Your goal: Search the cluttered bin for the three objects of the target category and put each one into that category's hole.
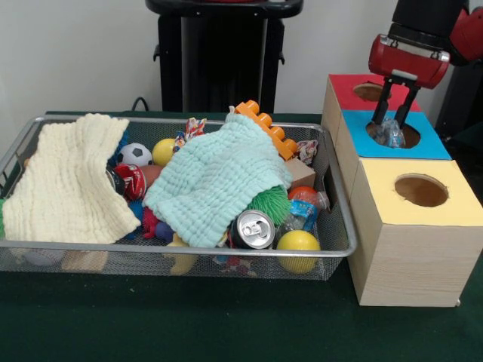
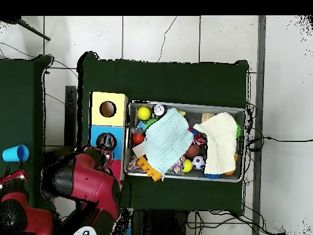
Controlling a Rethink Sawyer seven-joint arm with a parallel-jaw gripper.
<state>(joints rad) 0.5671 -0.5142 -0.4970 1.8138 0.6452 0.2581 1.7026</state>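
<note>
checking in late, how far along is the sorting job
Done: nothing countable, since the holes' insides are hidden. In hand: the gripper holds a clear crinkly item at the blue hole. Left: the wire bin remains crowded, two cloths hiding much of it.

One wire mesh bin (image 1: 332, 249) holds two muslin cloths, one pale yellow (image 1: 68, 181) at nine o'clock and one mint green (image 1: 215, 177) at centre. Two plain yellow balls (image 1: 298, 243) (image 1: 163, 151), one black-and-white mini football (image 1: 135, 154) and one silver drink can (image 1: 253, 229) show. Three wooden boxes stand at three o'clock, topped red (image 1: 351, 102), blue (image 1: 434, 147) and yellow (image 1: 460, 207).
</note>
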